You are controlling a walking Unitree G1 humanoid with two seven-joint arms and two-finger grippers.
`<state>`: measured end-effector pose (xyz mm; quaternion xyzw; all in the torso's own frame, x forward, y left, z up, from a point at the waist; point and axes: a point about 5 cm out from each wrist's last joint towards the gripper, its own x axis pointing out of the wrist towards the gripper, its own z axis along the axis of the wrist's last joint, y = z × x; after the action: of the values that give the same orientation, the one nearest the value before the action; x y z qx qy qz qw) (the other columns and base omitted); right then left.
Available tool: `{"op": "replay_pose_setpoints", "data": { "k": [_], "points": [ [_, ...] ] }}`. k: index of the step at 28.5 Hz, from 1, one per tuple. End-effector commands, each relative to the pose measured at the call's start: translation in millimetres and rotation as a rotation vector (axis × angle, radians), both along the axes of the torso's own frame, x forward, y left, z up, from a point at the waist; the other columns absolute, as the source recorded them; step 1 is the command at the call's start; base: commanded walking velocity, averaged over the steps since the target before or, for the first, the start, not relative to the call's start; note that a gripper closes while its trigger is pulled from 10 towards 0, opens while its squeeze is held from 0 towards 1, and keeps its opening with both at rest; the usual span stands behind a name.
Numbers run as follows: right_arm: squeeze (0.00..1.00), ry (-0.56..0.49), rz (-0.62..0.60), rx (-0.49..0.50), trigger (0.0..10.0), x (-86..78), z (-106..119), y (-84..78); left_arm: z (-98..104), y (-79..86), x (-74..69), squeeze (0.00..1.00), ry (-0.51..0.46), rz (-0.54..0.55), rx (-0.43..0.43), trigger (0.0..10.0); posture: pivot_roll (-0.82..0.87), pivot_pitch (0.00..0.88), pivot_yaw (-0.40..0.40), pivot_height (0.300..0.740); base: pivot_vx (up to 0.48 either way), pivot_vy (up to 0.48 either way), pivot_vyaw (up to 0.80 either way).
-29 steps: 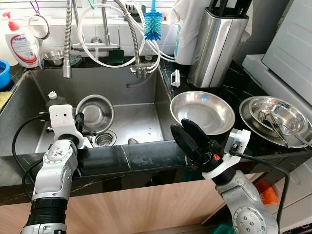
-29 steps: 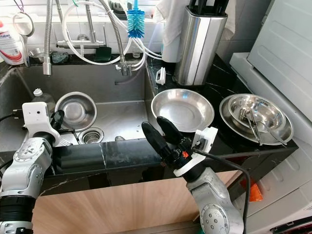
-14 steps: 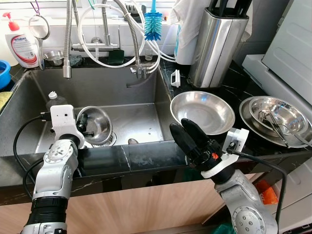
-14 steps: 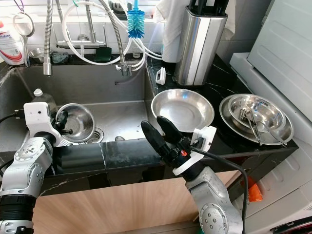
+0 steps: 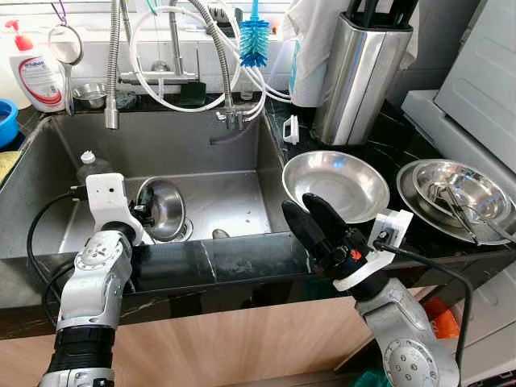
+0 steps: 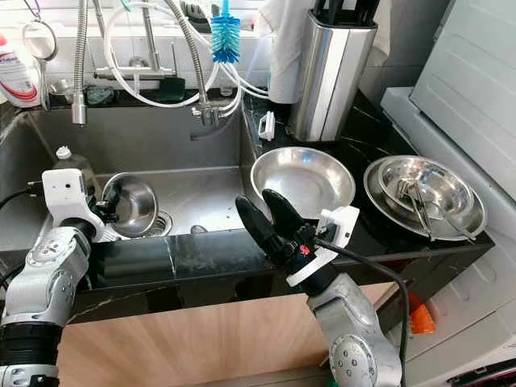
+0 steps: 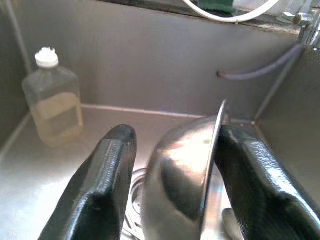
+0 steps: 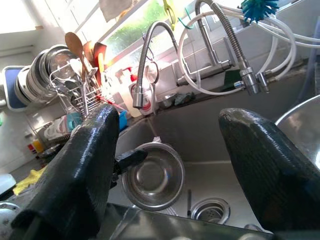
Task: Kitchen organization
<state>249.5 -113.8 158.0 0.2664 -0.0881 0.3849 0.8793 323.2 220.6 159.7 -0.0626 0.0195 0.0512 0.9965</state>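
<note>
Left claw (image 5: 143, 211) is open around the rim of the bowl (image 5: 164, 209) in the sink (image 5: 230, 153), tipped on edge, probably to drain it. Right claw (image 5: 313, 226) hovers spread over the near worktop (image 5: 242, 262), holding nothing.

A small steel bowl (image 5: 164, 209) stands tipped on its edge in the sink (image 5: 226, 197), its hollow facing the right, its rim between the open fingers of the left gripper (image 7: 172, 175) just above the drain (image 6: 157, 222). On the black surface (image 5: 379, 153) right of the sink lies a wide shallow steel bowl (image 5: 335, 184), upright, and further right a stack of steel dishes (image 5: 455, 189) holding utensils.
</note>
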Motion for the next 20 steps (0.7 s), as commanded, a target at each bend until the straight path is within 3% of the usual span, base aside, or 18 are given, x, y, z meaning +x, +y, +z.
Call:
{"op": "replay_pose_setpoints", "data": {
  "k": [1, 12, 14, 15, 16, 17, 19, 20],
  "points": [
    [0.00, -0.001, -0.009, -0.010, 10.0, 1.3, 1, -2.1, 3, -4.5, 1.8, 1.00, -0.001, -0.020, -0.060, 10.0, 0.07, 0.000, -0.040, 0.740, 0.000, 0.000, 0.00],
    [0.00, 0.005, -0.003, -0.017, 10.0, 1.2, 0, -1.0, 1, -3.6, 0.3, 1.00, 0.013, -0.023, -0.047, 10.0, 0.07, 0.004, -0.039, 0.740, 0.000, 0.000, 0.00],
    [0.00, 0.009, -0.030, -0.024, 10.0, 2.3, 0, -3.2, 4, -4.3, 0.3, 1.00, 0.002, -0.023, 0.050, 10.0, 0.07, 0.004, -0.039, 0.740, 0.000, 0.000, 0.00],
    [0.00, 0.010, -0.053, -0.023, 10.0, 3.9, 0, -4.8, 4, -4.9, 0.4, 0.31, -0.003, -0.023, 0.059, 10.0, 0.07, 0.004, -0.039, 0.740, 0.000, 0.000, 0.00],
    [0.00, 0.012, -0.069, -0.022, 10.0, 5.1, 1, -5.8, 5, -5.2, 0.5, 0.31, -0.006, -0.023, 0.060, 10.0, 0.07, 0.003, -0.038, 0.740, 0.000, 0.000, 0.00],
    [0.00, 0.012, -0.161, -0.048, 10.0, 11.1, 2, -10.8, 6, -6.7, 0.7, 0.00, -0.017, -0.029, 0.092, 10.0, 0.07, 0.003, -0.038, 0.740, 0.000, 0.000, 0.00],
    [0.00, 0.012, -0.183, -0.056, 10.0, 12.6, 3, -12.0, 7, -7.1, 0.8, 0.00, -0.019, -0.031, 0.101, 10.0, 0.07, 0.003, -0.038, 0.740, 0.000, 0.000, 0.00],
    [0.00, 0.053, -0.249, -0.061, 10.0, 19.1, 1, -18.2, 7, -9.1, 0.8, 0.00, -0.026, -0.037, 0.106, 10.0, 0.07, 0.002, -0.037, 0.740, 0.000, 0.000, 0.00]
  ]
}}
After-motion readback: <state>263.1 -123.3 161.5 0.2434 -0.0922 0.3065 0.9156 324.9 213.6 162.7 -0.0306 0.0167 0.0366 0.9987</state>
